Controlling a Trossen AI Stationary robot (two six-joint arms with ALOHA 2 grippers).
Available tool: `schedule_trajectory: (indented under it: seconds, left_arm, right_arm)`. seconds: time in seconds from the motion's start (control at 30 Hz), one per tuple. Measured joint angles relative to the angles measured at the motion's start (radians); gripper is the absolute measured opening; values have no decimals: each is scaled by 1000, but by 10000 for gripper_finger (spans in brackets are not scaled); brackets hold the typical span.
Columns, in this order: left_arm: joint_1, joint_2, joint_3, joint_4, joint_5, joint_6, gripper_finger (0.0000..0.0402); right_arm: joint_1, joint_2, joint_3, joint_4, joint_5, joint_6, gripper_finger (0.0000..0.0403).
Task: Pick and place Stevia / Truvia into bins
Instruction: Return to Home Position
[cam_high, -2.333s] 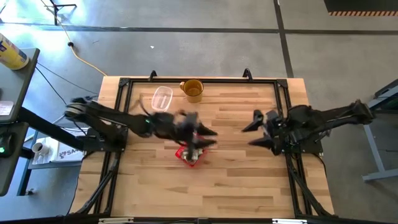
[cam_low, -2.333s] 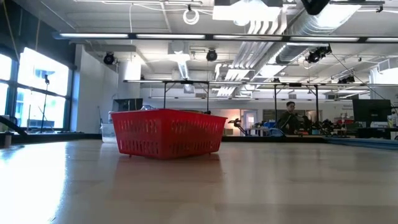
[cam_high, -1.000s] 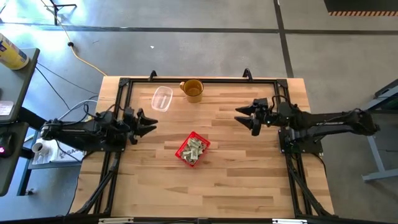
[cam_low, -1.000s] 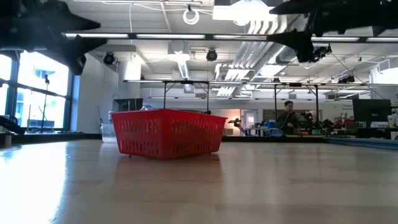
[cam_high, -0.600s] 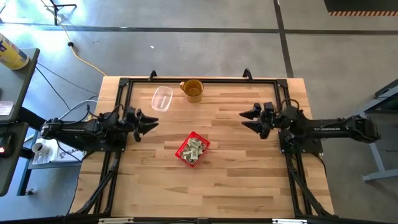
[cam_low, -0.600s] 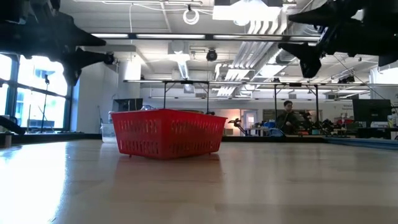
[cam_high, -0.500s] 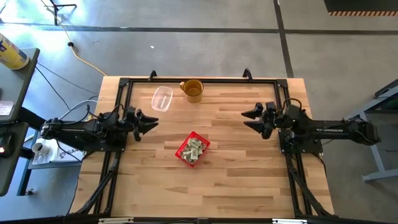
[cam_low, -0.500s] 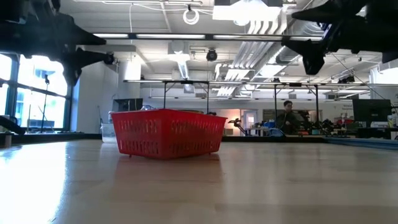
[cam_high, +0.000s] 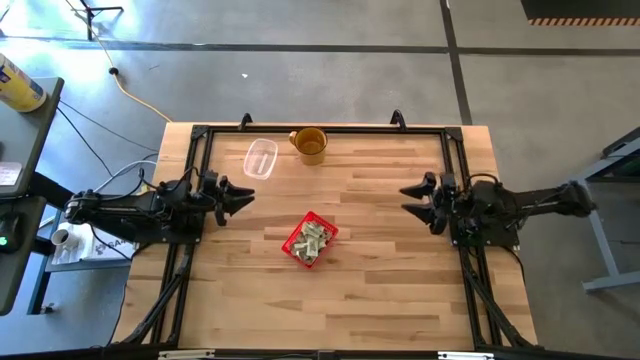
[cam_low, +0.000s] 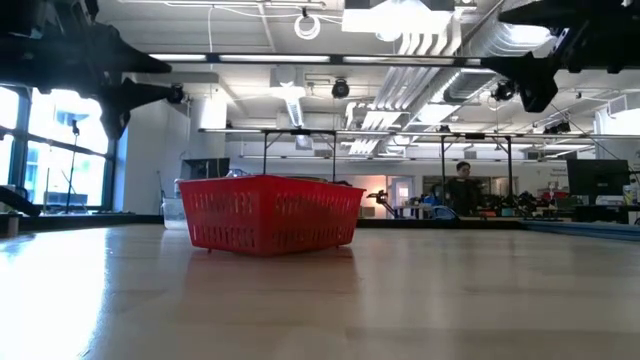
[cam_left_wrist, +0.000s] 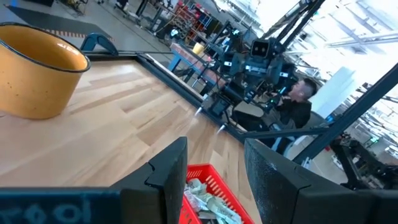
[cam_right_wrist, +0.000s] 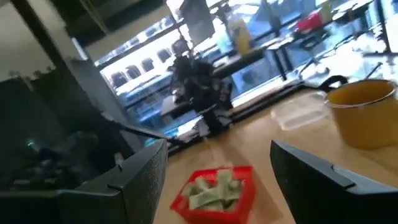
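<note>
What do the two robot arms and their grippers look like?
The left arm and right arm are black, slim and jointed. The left gripper and right gripper each end in two dark, flat, angular fingers. A pale cable loops by the left arm's base.

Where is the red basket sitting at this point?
High view: the red basket sits mid-table, between the left gripper and the right gripper, apart from both; the yellow mug stands toward the picture's top.
</note>
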Motion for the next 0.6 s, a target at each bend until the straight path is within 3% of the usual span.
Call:
schedule_trajectory:
  seconds: [0.1,0.37,0.6]
  left_arm:
    - [0,0,0,-13,-1,0,193]
    - [0,0,1,-52,-3,1,193]
    - [0,0,1,-52,-2,2,193]
  right_arm:
    - [9,-43,-15,1,29,-17,275]
    - [-16,-147,-127,-16,2,51,275]
    - [-31,-220,-156,-45,-31,2,275]
